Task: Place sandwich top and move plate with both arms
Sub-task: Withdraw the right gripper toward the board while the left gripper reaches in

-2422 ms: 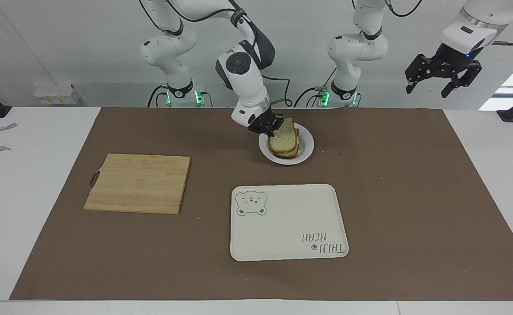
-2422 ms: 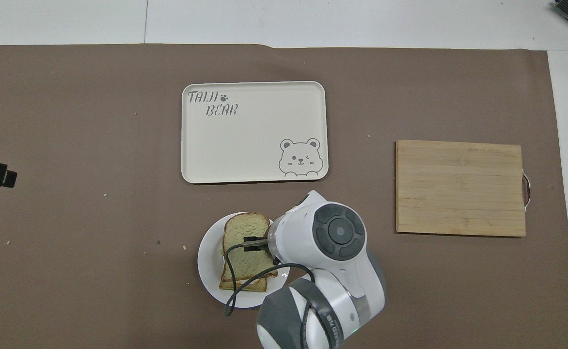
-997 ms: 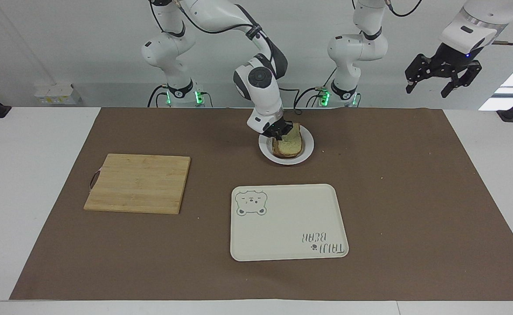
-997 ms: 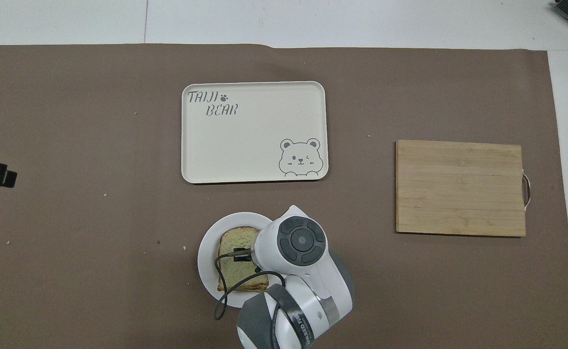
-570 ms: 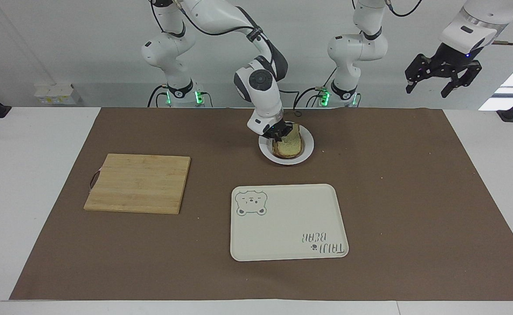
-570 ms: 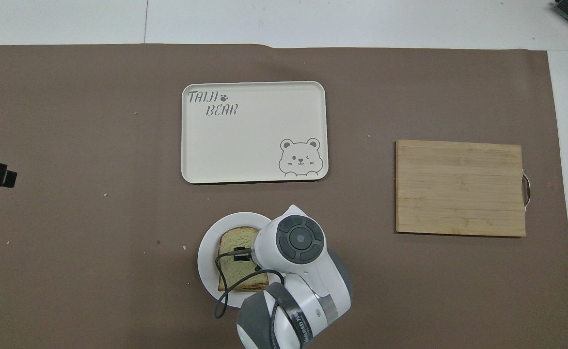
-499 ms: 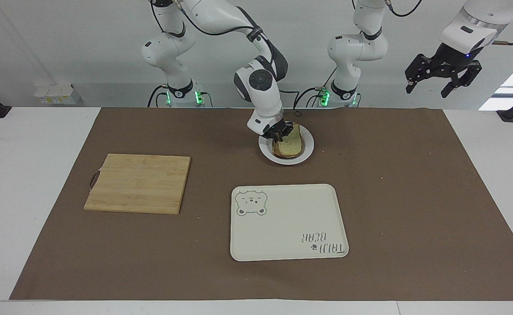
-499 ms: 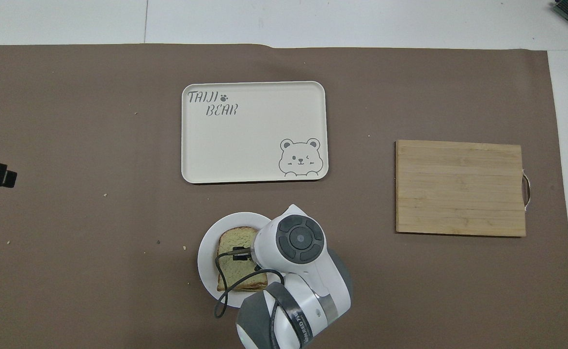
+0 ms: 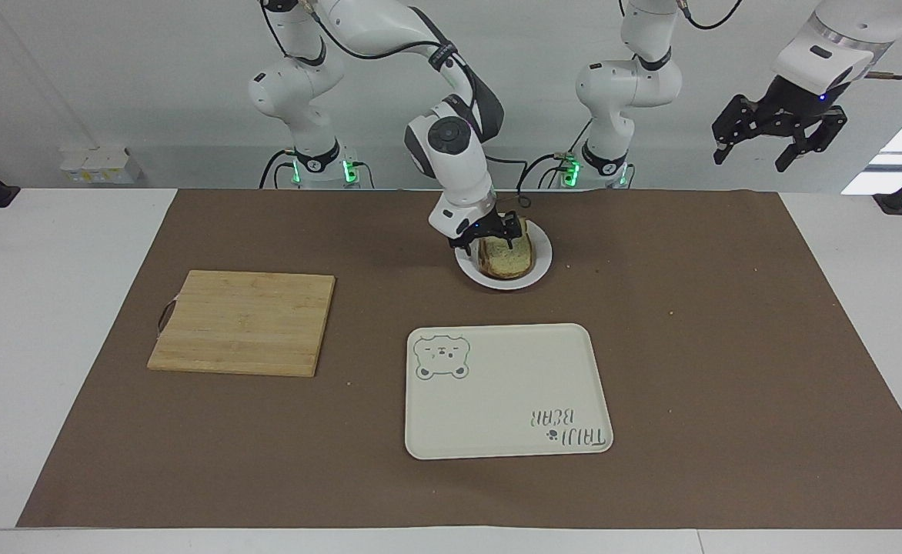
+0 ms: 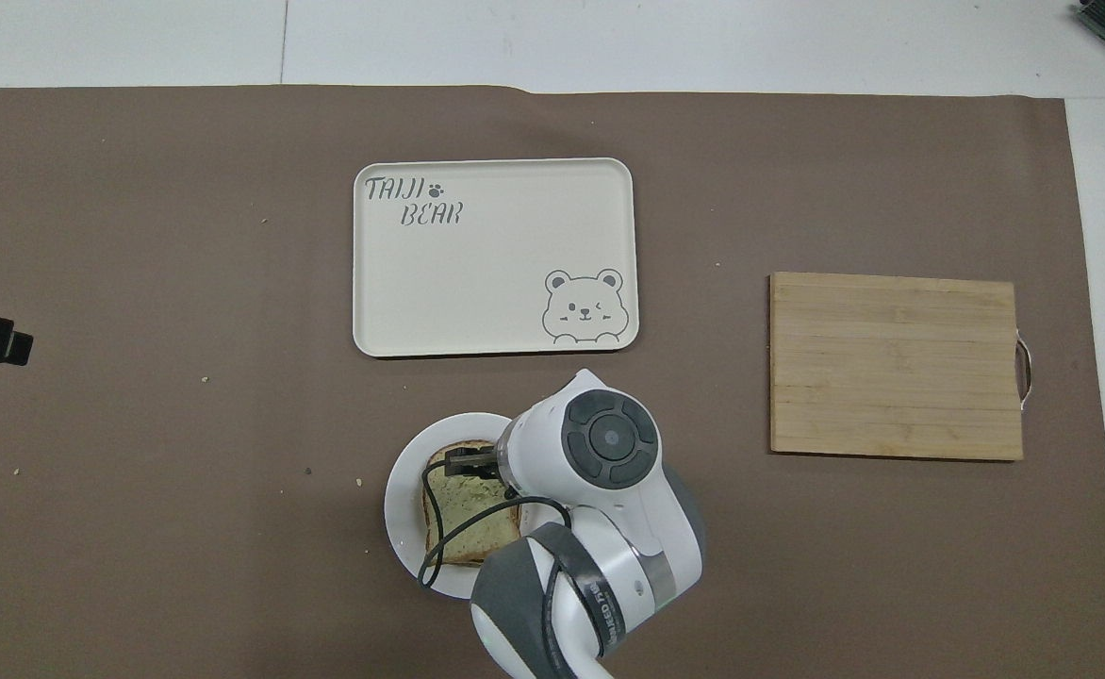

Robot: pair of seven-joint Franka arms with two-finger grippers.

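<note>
**Bread slice resting on the stack on the plate**

Bread slice lies flat on top of the sandwich on the small white plate, which sits on the brown mat at 12 o'clock from the bear tray. Right gripper hangs just over the slice's edge nearer the bear tray, jaws spread apart and holding nothing. Left gripper waits raised high off the left arm's end of the tabletop, jaws spread. A wooden cutting board lies toward the right arm's end.
</note>
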